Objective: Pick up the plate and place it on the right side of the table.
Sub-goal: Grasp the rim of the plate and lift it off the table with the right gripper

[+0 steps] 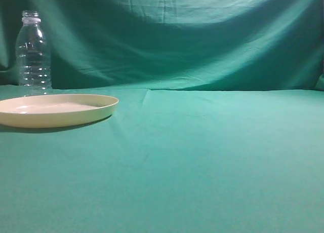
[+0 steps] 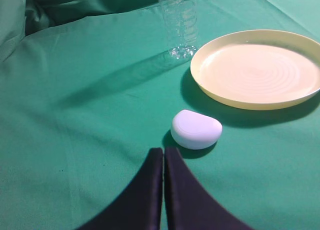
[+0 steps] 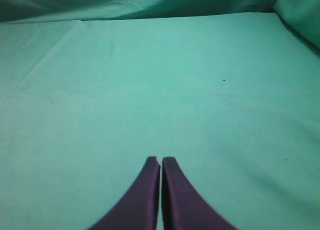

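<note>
The plate (image 1: 55,110) sits flat on the table (image 1: 202,157) at the left edge of the exterior frame, with the clear bottle (image 1: 33,53) upright just behind it. In the left wrist view, the left claw (image 2: 163,157) is pressed closed and empty, near a small white pebble-shaped object (image 2: 196,129). The right claw (image 3: 161,165) is likewise closed and empty over bare cloth.
</note>
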You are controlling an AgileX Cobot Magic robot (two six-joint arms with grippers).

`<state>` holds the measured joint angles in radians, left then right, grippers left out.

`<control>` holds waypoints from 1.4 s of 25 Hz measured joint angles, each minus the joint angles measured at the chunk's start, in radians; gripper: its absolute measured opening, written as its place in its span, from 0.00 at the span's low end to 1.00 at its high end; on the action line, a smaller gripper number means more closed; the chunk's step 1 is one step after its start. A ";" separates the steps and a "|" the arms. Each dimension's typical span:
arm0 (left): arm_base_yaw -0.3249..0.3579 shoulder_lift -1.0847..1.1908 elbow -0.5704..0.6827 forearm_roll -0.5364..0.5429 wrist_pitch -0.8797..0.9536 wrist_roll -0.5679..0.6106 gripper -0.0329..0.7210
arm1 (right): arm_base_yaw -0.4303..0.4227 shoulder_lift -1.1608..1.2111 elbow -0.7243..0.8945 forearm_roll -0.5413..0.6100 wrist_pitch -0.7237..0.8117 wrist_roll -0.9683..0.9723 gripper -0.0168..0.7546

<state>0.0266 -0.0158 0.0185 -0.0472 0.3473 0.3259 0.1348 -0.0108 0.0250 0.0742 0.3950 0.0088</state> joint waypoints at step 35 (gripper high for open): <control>0.000 0.000 0.000 0.000 0.000 0.000 0.04 | 0.000 0.058 -0.185 0.089 -0.336 -0.008 0.02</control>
<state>0.0266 -0.0158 0.0185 -0.0472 0.3473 0.3259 0.1348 0.0475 -0.1603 0.1632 0.0589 0.0013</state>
